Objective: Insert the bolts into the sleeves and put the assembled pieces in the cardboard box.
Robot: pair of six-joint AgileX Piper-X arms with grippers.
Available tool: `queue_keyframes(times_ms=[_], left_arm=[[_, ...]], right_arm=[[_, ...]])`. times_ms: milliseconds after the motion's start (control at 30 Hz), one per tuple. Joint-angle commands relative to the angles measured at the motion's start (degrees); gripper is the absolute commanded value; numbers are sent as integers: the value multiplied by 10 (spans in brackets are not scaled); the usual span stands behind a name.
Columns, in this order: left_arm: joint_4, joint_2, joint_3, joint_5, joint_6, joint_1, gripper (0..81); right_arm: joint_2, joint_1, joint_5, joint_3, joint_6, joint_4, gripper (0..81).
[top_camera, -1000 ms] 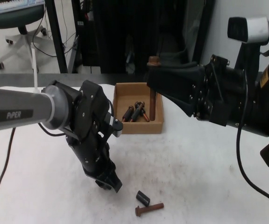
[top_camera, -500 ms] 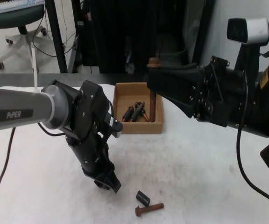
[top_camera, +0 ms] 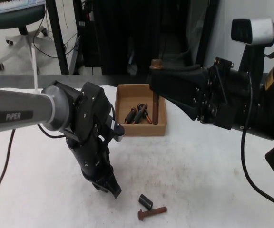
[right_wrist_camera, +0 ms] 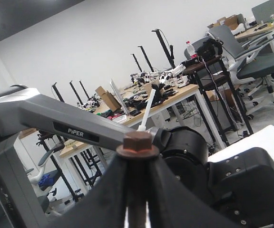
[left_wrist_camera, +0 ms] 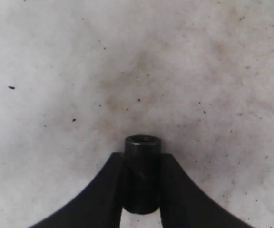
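Left gripper (left_wrist_camera: 141, 162): is clamping one sleeve (left_wrist_camera: 140, 187), well short of the box (top_camera: 127, 129).
Right gripper (right_wrist_camera: 137, 164): is pinching one bolt (right_wrist_camera: 137, 141) upright over the box.
Loose: second sleeve (top_camera: 145, 202) and second bolt (top_camera: 152, 212) are lying well short of the box.
Box: is holding assembled pieces (top_camera: 139, 114), count unclear.

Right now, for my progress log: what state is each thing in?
Left gripper, fingers shut.
Held sleeve, clamped between them, bore empty.
Right gripper, fingers shut.
Held bolt, clamped between them, upright, head up.
Cardboard box, open, assembled pieces lying inside.
Loose sleeve, lying on the bench, no bolt in it.
Loose bolt, lying beside it, not inserted.
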Motion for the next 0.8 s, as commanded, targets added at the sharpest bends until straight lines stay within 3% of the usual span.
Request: queue_keyframes(times_ms=[0,233,400,633,767], left_arm=[[-15,-33,-2,45,-22,1,0],[-96,-163,17,214,-108,1,2],[-243,-281,131,226,-165,1,2],[-712,-421,381,224,-325,1,2],[-930,-431,465,225,-351,1,2]], right_arm=[[-9,-1,0,-1,-2,-7,8],[-9,-6,10,-1,-42,-7,8],[-9,-12,52,-1,-44,-7,8],[-1,10,78,-1,-45,-7,8],[26,37,91,-1,-55,-7,8]])
